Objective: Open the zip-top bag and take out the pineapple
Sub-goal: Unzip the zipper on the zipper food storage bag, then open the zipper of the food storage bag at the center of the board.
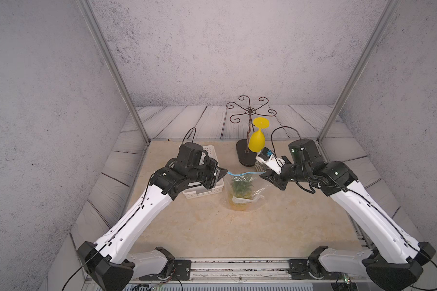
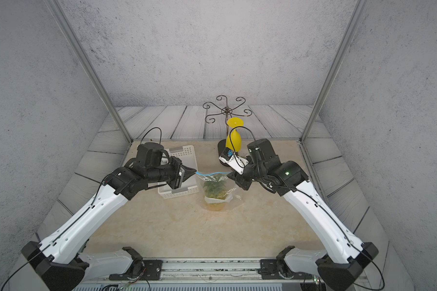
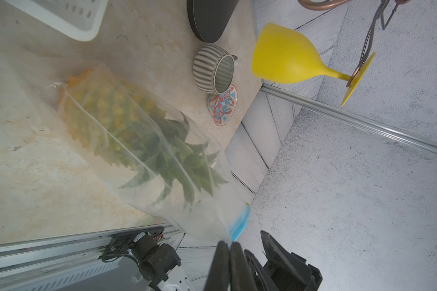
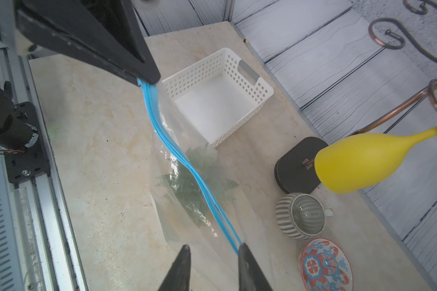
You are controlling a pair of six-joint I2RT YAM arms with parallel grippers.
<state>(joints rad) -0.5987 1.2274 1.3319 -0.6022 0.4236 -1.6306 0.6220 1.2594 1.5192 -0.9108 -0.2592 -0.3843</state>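
The clear zip-top bag (image 1: pixel 252 194) (image 2: pixel 231 195) stands upright on the table between both arms, its light-blue zip strip (image 1: pixel 242 173) (image 4: pixel 172 148) stretched across the top. The pineapple (image 1: pixel 241 191) (image 2: pixel 213 191) (image 3: pixel 106 113) sits inside, green crown up, yellow body blurred by the plastic. My left gripper (image 1: pixel 226 172) (image 2: pixel 194 171) (image 3: pixel 228 243) is shut on one end of the strip. At the other end, my right gripper (image 1: pixel 264 175) (image 2: pixel 231 173) (image 4: pixel 215 247) has its fingers apart. The strip's end lies against one fingertip (image 4: pixel 243 248).
A white perforated basket (image 1: pixel 212 187) (image 4: pixel 263 87) stands under the left arm. Behind the bag, a yellow goblet (image 1: pixel 257 142) hangs upside down from a curly metal stand (image 1: pixel 249 110). A striped cup (image 4: pixel 300 216) and a patterned saucer (image 4: pixel 326 267) sit by its dark base.
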